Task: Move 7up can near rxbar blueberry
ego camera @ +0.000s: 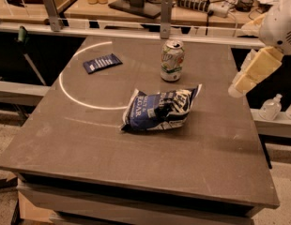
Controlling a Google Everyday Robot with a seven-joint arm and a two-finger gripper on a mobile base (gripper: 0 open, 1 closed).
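Gripper angled downward beside table, apart from 7up can

Tool raised at far right of view, angled down-left.
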